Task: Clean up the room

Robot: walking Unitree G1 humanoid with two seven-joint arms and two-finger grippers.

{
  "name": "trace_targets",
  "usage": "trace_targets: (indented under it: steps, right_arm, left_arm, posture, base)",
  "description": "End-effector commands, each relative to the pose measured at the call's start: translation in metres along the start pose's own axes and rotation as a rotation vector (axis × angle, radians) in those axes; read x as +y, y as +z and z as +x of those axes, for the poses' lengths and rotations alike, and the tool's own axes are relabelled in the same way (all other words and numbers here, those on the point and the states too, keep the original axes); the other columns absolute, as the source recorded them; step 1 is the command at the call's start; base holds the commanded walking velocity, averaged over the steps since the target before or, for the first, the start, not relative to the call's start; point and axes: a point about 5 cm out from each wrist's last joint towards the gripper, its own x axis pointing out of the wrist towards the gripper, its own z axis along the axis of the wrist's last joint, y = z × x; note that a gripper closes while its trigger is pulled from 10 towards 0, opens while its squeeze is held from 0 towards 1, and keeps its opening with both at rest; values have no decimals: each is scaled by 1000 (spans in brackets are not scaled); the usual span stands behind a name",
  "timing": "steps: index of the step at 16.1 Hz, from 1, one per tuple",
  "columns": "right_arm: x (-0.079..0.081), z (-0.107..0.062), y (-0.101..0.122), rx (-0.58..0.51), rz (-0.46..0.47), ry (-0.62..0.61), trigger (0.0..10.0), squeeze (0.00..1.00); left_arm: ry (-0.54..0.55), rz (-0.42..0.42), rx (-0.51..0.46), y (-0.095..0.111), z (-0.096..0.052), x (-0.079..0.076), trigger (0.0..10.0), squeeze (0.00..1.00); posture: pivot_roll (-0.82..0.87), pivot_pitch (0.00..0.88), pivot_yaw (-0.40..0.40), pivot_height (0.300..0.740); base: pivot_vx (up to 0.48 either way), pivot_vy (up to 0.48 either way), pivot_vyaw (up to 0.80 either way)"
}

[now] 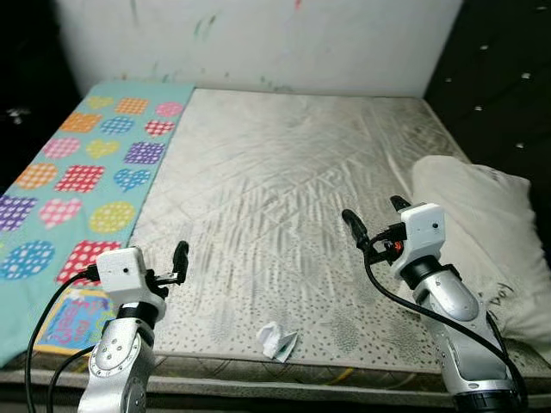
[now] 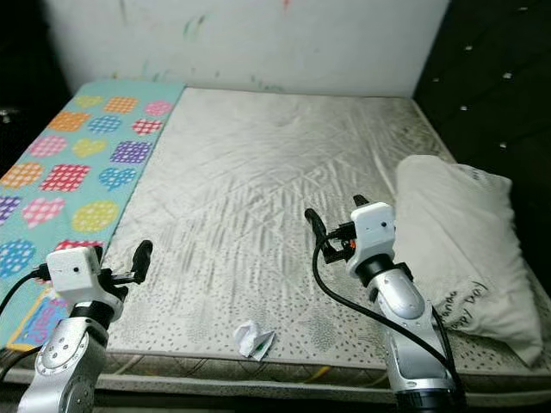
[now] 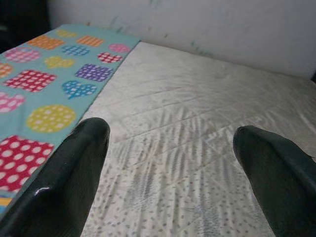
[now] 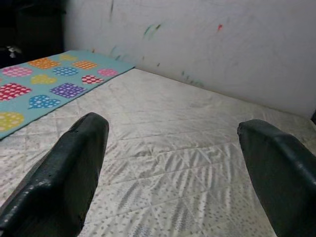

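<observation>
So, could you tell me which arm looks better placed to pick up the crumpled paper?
Probably left: the paper lies at the mattress front edge, somewhat nearer the open left gripper than the open right gripper.

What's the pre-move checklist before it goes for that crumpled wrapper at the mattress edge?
1. Target in sight: crumpled wrapper lies at the near edge of the mattress: ok.
2. Left gripper open, holding nothing: ok.
3. Right gripper open, holding nothing: ok.
4. Path to the wrapper: it sits between the two arms with bare mattress around it: ok.
5. Pillow lies beside the right arm, close to its elbow; may get brushed: cannot tell.
6. Patterned blanket lies flat along the left side, apart from the wrapper: ok.
</observation>
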Motion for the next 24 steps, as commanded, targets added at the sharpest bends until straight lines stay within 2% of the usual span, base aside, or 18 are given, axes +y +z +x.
trace_targets:
  steps: [1, 11, 21, 24]
  right_arm:
    - [0, 1, 2, -8, -9, -2, 10000, 0]
    - [0, 0, 2, -6, -11, -3, 10000, 0]
    - [1, 1, 1, -5, -19, 8, 10000, 0]
    - [2, 1, -5, 46, -42, 19, 10000, 0]
  left_arm:
    - [2, 1, 13, -1, 2, -1, 10000, 0]
    - [-3, -7, 7, 0, 3, -1, 10000, 0]
    - [8, 0, -4, 1, 1, 0, 10000, 0]
    - [7, 18, 53, -6, -1, 5, 10000, 0]
  posture:
    - [-190, 17, -7, 740]
    - [-190, 19, -6, 740]
    - [-186, 11, -8, 740]
    - [-186, 11, -8, 740]
  base:
    - [0, 0, 0]
    - [0, 419, 0]
    - [0, 0, 0]
    - [0, 0, 0]
